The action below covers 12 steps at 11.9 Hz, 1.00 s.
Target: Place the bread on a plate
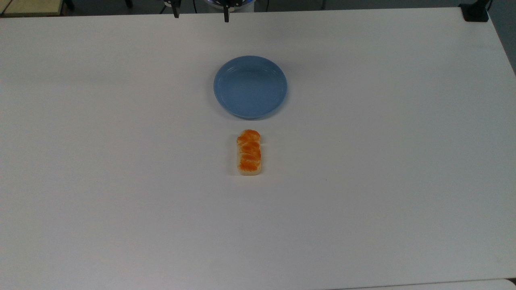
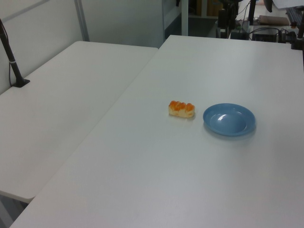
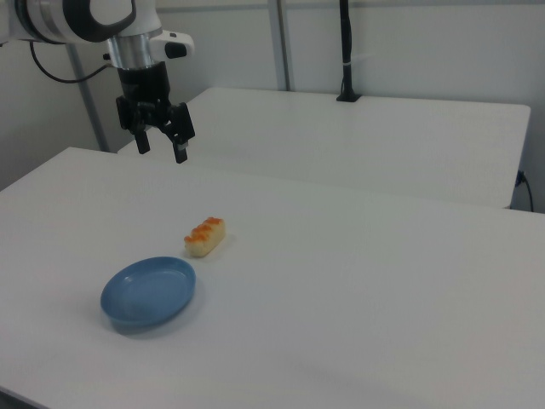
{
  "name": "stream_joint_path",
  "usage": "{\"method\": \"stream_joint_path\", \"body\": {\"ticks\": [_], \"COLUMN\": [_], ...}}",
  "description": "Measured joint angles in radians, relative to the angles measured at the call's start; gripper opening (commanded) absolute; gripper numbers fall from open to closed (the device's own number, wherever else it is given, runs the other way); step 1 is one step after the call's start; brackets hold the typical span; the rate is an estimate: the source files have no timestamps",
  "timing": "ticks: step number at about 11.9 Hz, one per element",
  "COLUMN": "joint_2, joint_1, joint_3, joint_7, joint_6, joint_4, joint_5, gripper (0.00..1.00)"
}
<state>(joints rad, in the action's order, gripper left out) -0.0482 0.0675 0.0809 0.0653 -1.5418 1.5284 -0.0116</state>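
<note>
A small braided bread [image 1: 249, 152] loaf, glossy orange-brown on top with pale cream sides, lies flat on a white table [image 1: 383, 161]. The round, shallow, light blue plate [image 1: 250, 87] is the landmark here. In the top view the bread sits just below the plate, near it but not touching, with one short end pointing toward the plate's rim. In the left view the bread is just to the left of the plate, and in the right view it lies up and to the right of the plate. The plate holds nothing.

The robot arm's gripper [image 3: 159, 147] hangs in the air well above and behind the plate in the right view, far from both plate and bread. Its two dark fingers are spread wide apart and hold nothing. In the top view the two fingertips [image 1: 175, 14] peek in at the upper edge, beyond the plate's far side.

Judging from this layout, the task is at its very first step: the reach toward the bread has not closed in, and no grasp has been made. The next move seems to call for bringing the gripper across, past the plate, to hover over the bread, then lowering it with the fingers straddling the loaf's narrow width, so they can close on its cream sides. After that would come a lift and a short carry back over the plate.

A second white table [image 2: 61, 109] stands beside the first.
</note>
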Motion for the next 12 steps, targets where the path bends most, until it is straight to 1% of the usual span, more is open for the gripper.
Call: {"method": "stream_joint_path", "body": {"ticks": [3,6,9,12], "joint_2": [-0.015,-0.056,-0.126,-0.212], "joint_1": [0.000,0.001,0.008,0.051], "joint_3": [0.000,-0.003,-0.006,-0.007], "joint_7": [-0.043,-0.044,-0.044,-0.019], "joint_6": [-0.010,-0.060,-0.142,-0.243], "joint_4": [0.001,0.002,0.004,0.006], "joint_5": [0.001,0.007,0.028,0.030], "gripper": [1.00,1.00,1.00,1.00]}}
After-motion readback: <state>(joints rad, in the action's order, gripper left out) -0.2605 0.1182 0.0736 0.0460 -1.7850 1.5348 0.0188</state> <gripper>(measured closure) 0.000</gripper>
